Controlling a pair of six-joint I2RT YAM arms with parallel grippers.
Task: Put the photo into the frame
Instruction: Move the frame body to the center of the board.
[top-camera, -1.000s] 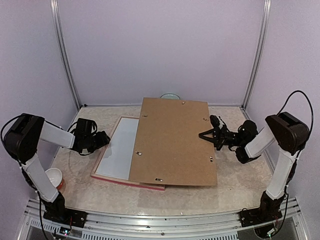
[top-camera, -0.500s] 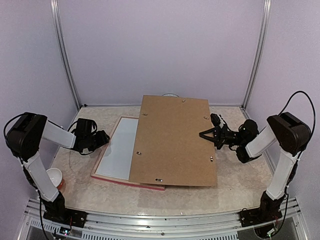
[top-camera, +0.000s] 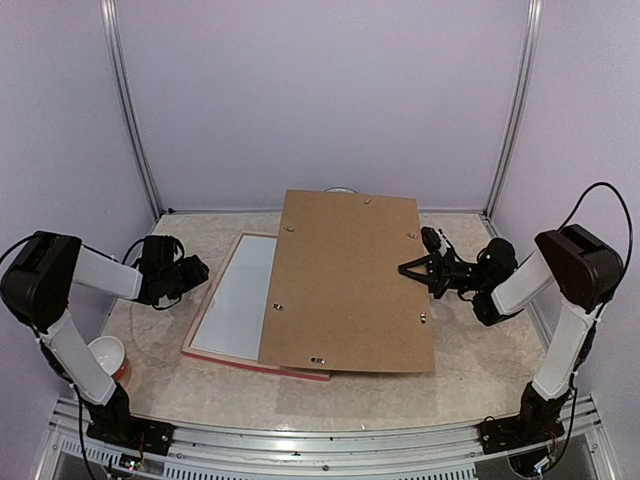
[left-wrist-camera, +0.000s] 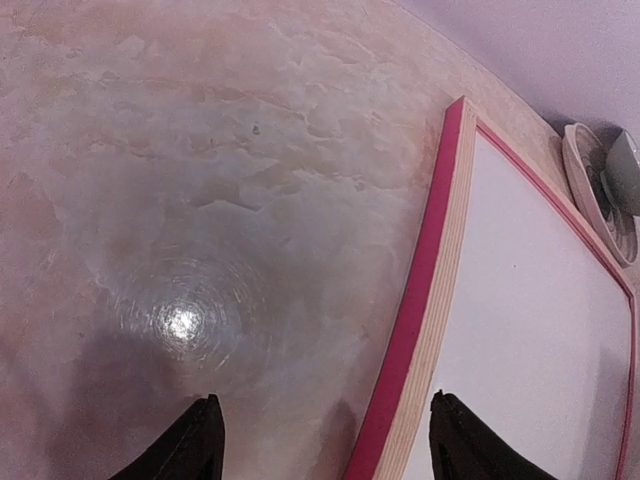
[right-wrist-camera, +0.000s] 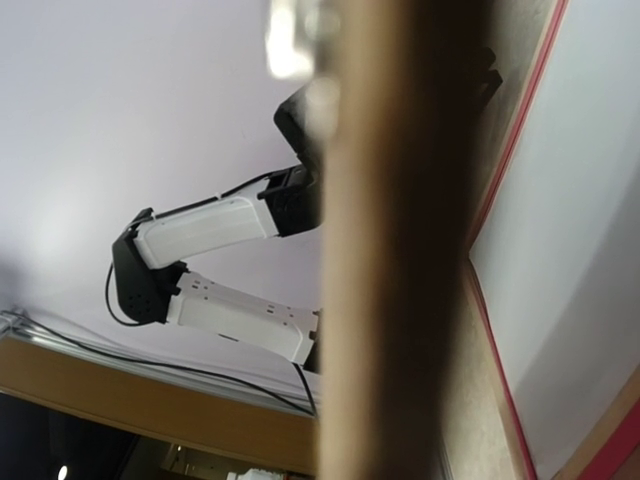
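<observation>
We see one frame (top-camera: 255, 366) lying flat on the table (top-camera: 470, 360), a little to the 9 o'clock side of the middle. Its pink-red edge shows along the near and left rails, with pale wood on the upper side in the left wrist view (left-wrist-camera: 420, 290). One white sheet (top-camera: 238, 300) fills the part of the frame that shows. We cannot tell whether it is the photo lying face down, because no printed side shows.

One brown board (top-camera: 345, 285) is held up askew over the frame's 3 o'clock part and hides it, reaching out past the frame toward 3 o'clock. We count six small metal tabs (top-camera: 276, 306) on the board.

The right gripper (top-camera: 408, 269) is at 3 o'clock of the board, its fingers pressed together on the board's right edge. In that wrist's view the board (right-wrist-camera: 390, 250) is a blurred brown band down the middle.

The left gripper (top-camera: 200, 268) hangs at 9 o'clock of the frame, apart from it, with its jaws spread and nothing between them. From its wrist (left-wrist-camera: 325, 435) the frame's left rail runs up between the two fingers (left-wrist-camera: 195, 445), over bare table.

We count three dishes. One is a white bowl (top-camera: 106, 353) at 8 o'clock of the frame, beside the left arm. The others are a round dish (top-camera: 340, 189) and a grey bowl or cup at 12 o'clock, half hidden behind the board.
</observation>
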